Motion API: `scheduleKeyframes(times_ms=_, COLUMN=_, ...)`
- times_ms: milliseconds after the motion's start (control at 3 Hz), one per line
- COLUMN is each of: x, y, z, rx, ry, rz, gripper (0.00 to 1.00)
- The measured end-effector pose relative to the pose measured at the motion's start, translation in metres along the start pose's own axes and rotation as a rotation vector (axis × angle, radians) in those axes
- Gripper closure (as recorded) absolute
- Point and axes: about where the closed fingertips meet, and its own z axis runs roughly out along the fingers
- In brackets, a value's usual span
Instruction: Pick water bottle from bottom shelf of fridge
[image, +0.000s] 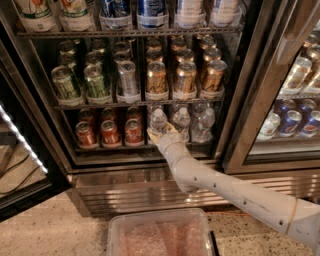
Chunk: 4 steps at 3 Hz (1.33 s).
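Note:
The fridge (150, 190) stands open, its ribbed steel base panel below the racks. On the bottom shelf (112, 147) stand three red cans at the left and clear water bottles at the right. The leftmost water bottle (158, 120) has a white cap and a pale label. My gripper (159, 134) reaches into the bottom shelf at this bottle's lower body, on a white arm coming from the lower right. Two more bottles (202, 124) stand to its right.
The rack above holds green, silver and gold cans (156, 77). The top rack holds larger bottles (115, 11). A clear plastic bin (160, 235) with pink padding sits on the floor in front. A second cooler (295, 110) with cans is at the right.

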Motion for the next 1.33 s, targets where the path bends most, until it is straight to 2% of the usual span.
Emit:
scheduleKeyframes(times_ms=333, x=0.001, y=-0.003, z=-0.017, rx=0.066, ry=-0.051, rz=0.027, gripper=1.0)
scheduleKeyframes(times_ms=667, x=-0.018, y=-0.036, z=-0.026, rx=0.164, ry=-0.103, rz=-0.005, gripper=1.0)
scheduleKeyframes(times_ms=1333, x=-0.016, y=-0.036, z=-0.026, rx=0.157, ry=-0.1, rz=-0.008, gripper=1.0)
